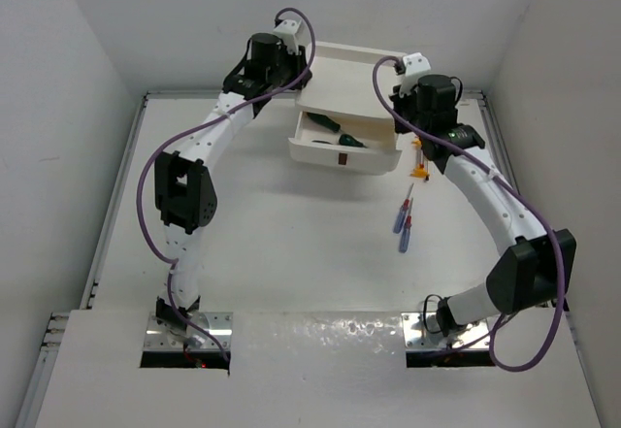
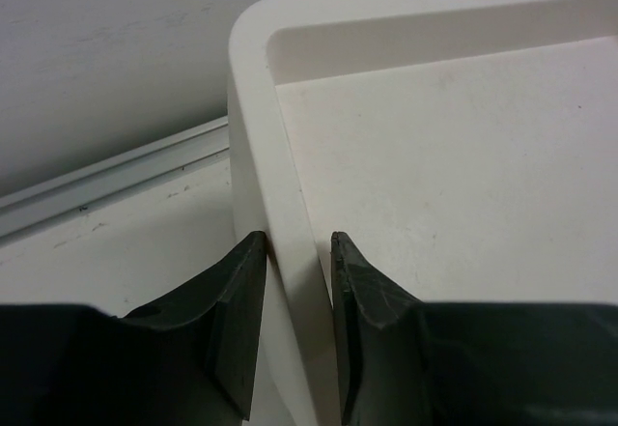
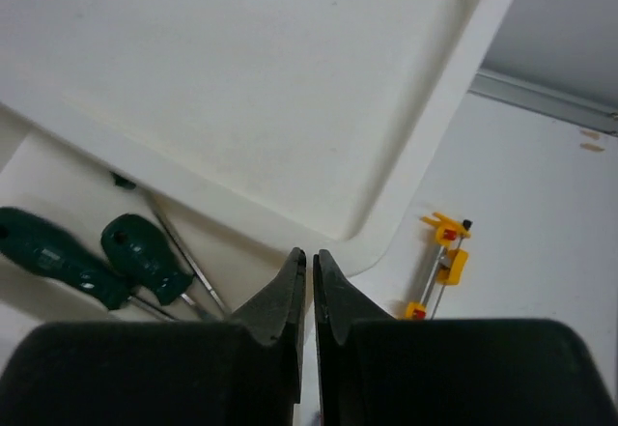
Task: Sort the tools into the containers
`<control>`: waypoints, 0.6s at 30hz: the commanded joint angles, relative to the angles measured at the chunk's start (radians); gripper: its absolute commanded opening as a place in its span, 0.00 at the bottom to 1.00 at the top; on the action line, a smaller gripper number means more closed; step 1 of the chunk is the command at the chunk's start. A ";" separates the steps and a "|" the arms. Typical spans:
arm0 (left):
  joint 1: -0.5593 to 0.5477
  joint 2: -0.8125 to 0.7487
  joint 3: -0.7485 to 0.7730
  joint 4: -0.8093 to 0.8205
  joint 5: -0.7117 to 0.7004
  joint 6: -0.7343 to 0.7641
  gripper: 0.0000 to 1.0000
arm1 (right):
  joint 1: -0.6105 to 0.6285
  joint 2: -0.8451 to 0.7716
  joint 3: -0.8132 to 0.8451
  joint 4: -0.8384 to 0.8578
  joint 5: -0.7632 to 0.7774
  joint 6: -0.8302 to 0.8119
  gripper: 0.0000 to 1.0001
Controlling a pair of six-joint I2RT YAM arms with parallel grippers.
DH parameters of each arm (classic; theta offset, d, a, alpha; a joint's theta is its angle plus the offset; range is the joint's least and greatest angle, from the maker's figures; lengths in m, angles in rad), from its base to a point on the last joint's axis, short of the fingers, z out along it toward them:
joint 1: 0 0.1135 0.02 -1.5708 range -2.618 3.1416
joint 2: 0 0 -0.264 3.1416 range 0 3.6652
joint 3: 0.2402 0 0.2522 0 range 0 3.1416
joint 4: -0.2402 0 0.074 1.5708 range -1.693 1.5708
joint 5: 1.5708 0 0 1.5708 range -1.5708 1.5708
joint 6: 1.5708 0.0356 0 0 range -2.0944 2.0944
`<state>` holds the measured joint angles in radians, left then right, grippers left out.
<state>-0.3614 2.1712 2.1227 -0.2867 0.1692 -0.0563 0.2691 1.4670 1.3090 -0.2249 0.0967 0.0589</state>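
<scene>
Left claw (image 2: 297, 244) was clamped on the corner rim (image 2: 253, 78) of the drawer unit (image 1: 340, 79), likely steadying it, while the right claw (image 3: 309, 258), jaws together and empty, hovered at the open drawer (image 1: 374, 162).

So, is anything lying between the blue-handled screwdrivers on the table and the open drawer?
Nothing visible does. The blue-purple-handled screwdrivers lie on bare tabletop near the open white plastic drawer; the small yellow-orange piece sits by the drawer's corner, off that line.
</scene>
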 commanded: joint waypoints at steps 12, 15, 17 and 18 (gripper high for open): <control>-0.010 0.041 -0.007 -0.189 0.007 -0.010 0.00 | 0.337 -0.106 -0.158 -0.061 -0.270 -0.131 0.00; -0.011 0.035 -0.010 -0.192 0.000 -0.007 0.00 | 0.340 -0.088 -0.198 0.011 -0.252 -0.099 0.00; -0.011 0.033 -0.013 -0.190 -0.004 -0.005 0.00 | 0.338 -0.065 -0.205 0.036 -0.210 -0.091 0.00; -0.014 0.030 -0.018 -0.189 -0.005 -0.005 0.00 | 0.338 -0.048 -0.197 0.035 -0.184 -0.087 0.00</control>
<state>-0.3664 2.1754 2.1281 -0.2886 0.1501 -0.0799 0.6098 1.3952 1.1027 -0.2802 -0.1322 -0.0578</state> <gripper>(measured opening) 0.268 0.001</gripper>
